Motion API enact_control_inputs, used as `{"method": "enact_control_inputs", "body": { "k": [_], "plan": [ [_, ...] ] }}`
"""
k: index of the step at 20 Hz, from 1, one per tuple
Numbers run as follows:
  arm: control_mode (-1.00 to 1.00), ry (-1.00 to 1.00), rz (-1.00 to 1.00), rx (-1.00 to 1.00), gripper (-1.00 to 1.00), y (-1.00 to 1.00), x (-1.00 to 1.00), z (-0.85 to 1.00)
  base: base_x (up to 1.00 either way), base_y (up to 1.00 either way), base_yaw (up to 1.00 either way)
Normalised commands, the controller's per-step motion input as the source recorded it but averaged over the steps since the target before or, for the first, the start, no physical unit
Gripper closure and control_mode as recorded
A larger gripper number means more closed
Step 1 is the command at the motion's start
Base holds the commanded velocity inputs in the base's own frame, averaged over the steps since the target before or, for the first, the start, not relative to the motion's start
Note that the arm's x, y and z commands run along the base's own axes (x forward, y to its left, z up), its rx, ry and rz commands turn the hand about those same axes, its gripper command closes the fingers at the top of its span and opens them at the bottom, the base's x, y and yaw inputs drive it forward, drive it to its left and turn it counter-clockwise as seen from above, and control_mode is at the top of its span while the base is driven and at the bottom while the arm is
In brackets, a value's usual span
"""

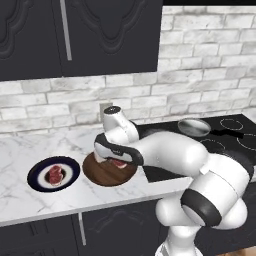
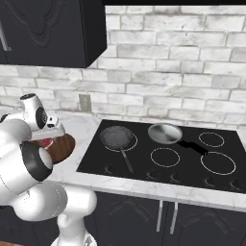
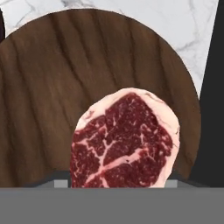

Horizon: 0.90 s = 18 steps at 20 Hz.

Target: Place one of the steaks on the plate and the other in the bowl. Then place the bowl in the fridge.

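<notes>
One steak [image 1: 55,175] lies on the navy plate [image 1: 70,165] at the left of the counter. The other steak [image 3: 124,140] sits between the jaws of my gripper [image 3: 116,183], close over the brown wooden bowl [image 3: 65,87]. In the left base view my gripper [image 1: 117,161] points down over the bowl [image 1: 102,176], just right of the plate, with that steak [image 1: 119,163] under the hand. The right base view has the gripper [image 2: 48,139], the red steak [image 2: 46,142] and the bowl [image 2: 65,148] at the far left. The fridge is out of view.
A black cooktop [image 2: 163,158] lies right of the bowl, carrying a dark pan [image 2: 116,137] and a silver pan [image 2: 165,133]. Dark wall cabinets [image 1: 80,35] hang above the counter. A brick wall with an outlet [image 2: 85,102] runs along the back.
</notes>
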Motion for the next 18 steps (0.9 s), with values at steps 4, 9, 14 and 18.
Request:
{"method": "enact_control_inputs", "body": {
  "k": [4, 9, 14, 18],
  "plan": [
    [-1.00, 0.00, 0.00, 0.17, 1.00, 0.02, 0.00, -0.37, 0.00, 0.00, 0.00],
    [-1.00, -0.06, 0.01, 0.01, 1.00, 0.01, 0.00, -0.51, 0.00, 0.00, 0.00],
    [-1.00, 0.00, 0.02, 0.00, 1.00, 0.06, 0.00, -0.33, 0.00, 0.00, 0.00],
    [-1.00, 0.00, 0.01, 0.00, 1.00, 0.02, 0.05, -0.15, 0.00, 0.00, 0.00]
  ]
}}
